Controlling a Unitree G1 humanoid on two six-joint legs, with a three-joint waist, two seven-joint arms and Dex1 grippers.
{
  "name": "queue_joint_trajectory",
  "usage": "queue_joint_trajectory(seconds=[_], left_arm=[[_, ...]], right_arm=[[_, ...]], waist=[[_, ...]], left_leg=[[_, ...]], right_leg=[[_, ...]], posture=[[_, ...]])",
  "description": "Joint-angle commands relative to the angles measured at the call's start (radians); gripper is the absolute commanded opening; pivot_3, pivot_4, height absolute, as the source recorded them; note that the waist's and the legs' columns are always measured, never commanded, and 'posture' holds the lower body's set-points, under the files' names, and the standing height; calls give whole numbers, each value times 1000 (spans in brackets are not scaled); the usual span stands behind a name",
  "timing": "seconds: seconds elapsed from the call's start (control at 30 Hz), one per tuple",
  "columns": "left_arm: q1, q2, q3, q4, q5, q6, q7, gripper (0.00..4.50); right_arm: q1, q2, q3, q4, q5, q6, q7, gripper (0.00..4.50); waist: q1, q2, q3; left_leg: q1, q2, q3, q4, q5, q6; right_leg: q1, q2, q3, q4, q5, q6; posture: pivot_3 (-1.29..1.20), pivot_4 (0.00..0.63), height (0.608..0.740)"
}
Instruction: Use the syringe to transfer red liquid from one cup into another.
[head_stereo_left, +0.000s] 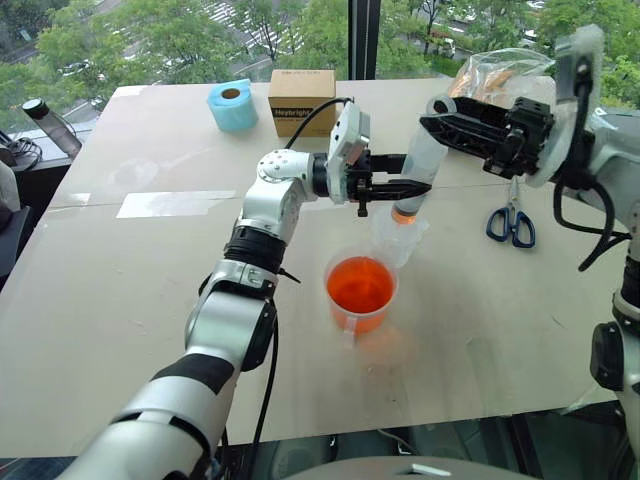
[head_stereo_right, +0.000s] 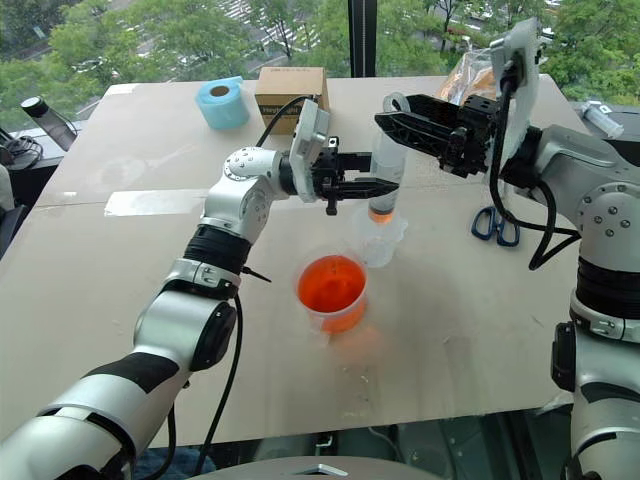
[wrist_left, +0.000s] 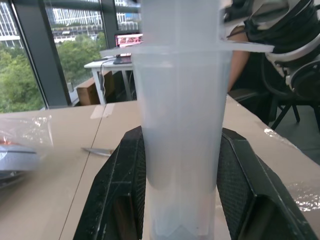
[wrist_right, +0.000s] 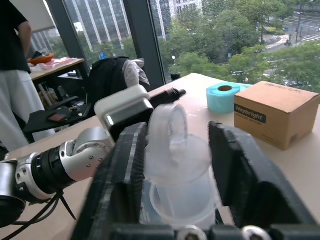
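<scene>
head pair overhead, wrist cameras close

The left gripper (head_stereo_left: 392, 187) points level toward the right arm, its fingers (wrist_left: 125, 190) clamped on the syringe (head_stereo_left: 420, 165). The right gripper (head_stereo_left: 440, 112) straddles its looped top, fingers (wrist_right: 125, 175) apart.
</scene>
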Motion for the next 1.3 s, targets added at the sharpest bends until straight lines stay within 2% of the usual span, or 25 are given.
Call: queue_joint_trajectory(seconds=[0.03,0.07,0.47,0.8,1.03,1.07,1.1,1.17,1.2,1.27,1.3], left_arm=[[-38,-17,23,-5,-8,-27,2,1362],[-42,-20,26,1,-9,-29,4,1362],[-80,-38,64,19,-41,-2,11,1362],[-88,-33,78,8,-51,11,15,1362],[-82,-31,82,-2,-55,16,16,1362],[-82,-31,81,-1,-54,15,17,1362],[-80,-32,81,-1,-53,14,17,1362],[-80,-34,83,3,-50,11,18,1362],[-81,-35,85,4,-49,10,19,1362],[-85,-36,92,7,-46,9,19,1362],[-87,-37,95,8,-45,11,19,1362]], right_arm=[[-19,-12,-11,-28,-4,9,-10,256],[-18,-12,-11,-28,-3,12,-10,45],[41,-57,67,-51,-82,52,35,45],[62,-52,115,-55,-107,82,51,45],[48,-17,81,-29,-86,68,51,45],[44,-5,67,-19,-75,67,46,893],[42,6,48,-12,-58,73,40,1241],[33,18,-20,-1,-4,74,42,2299],[27,21,-47,6,17,74,38,2687],[22,2,-104,18,61,76,51,3766],[23,-9,-136,21,94,82,62,4168]], waist=[[0,0,0],[1,0,0],[-1,0,0],[0,0,0],[-1,0,0],[-1,0,0],[-1,0,0],[-1,0,0],[-1,0,0],[4,0,0],[5,0,0]], left_leg=[[0,0,0,0,0,0],[0,0,0,0,0,0],[0,0,0,0,0,0],[0,0,0,0,0,0],[0,0,0,0,0,0],[0,0,0,0,0,0],[0,0,0,1,0,0],[0,0,0,0,0,0],[0,0,0,1,0,0],[0,0,-1,1,0,0],[-1,0,-1,1,0,0]], right_leg=[[0,0,0,0,0,0],[0,0,0,0,0,0],[0,0,0,3,0,0],[0,0,0,3,0,0],[0,0,0,3,0,0],[0,0,0,3,0,0],[0,0,0,3,0,0],[0,0,0,3,0,0],[0,0,0,3,0,0],[0,0,-1,3,0,0],[0,0,-1,3,0,0]], posture=[[0,150,740],[0,150,740],[0,150,740],[0,150,740],[0,150,740],[0,150,740],[0,150,740],[0,150,740],[0,150,740],[0,150,740],[0,150,740]])
